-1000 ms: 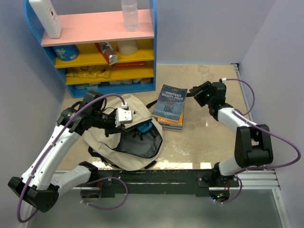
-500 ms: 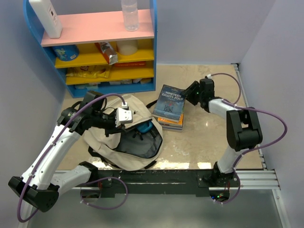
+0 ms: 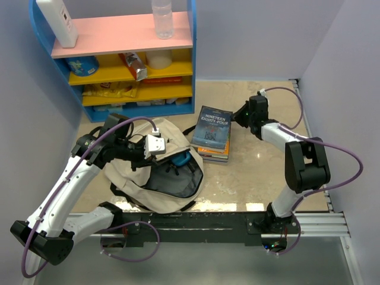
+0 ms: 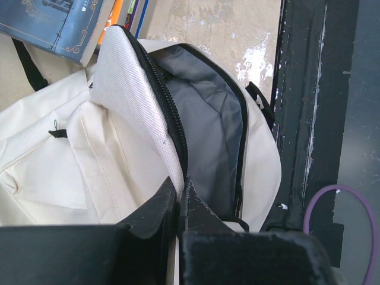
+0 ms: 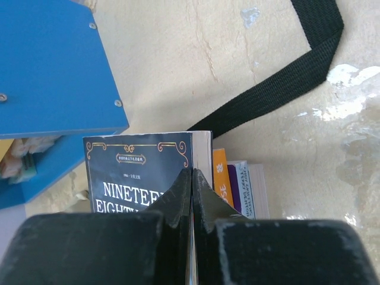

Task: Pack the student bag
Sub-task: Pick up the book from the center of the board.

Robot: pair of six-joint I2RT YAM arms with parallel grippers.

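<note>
Beige tabletop: left gripper pinches student bag rim; right gripper closed, empty (over blue book), should spread before grasping.

Location type: a robotics lab test cell, dressed as a study corner.

Indicators:
- Plain lilac partition walls enclose the desk on three sides.
- The left arm and right arm are bolted to a metal rail at the near edge, with exposed purple cables.
- A blue shelf, a stack of books and the student bag furnish the scene.
- The shelf holds what are probably snack packets; their labels are too small to read.
</note>
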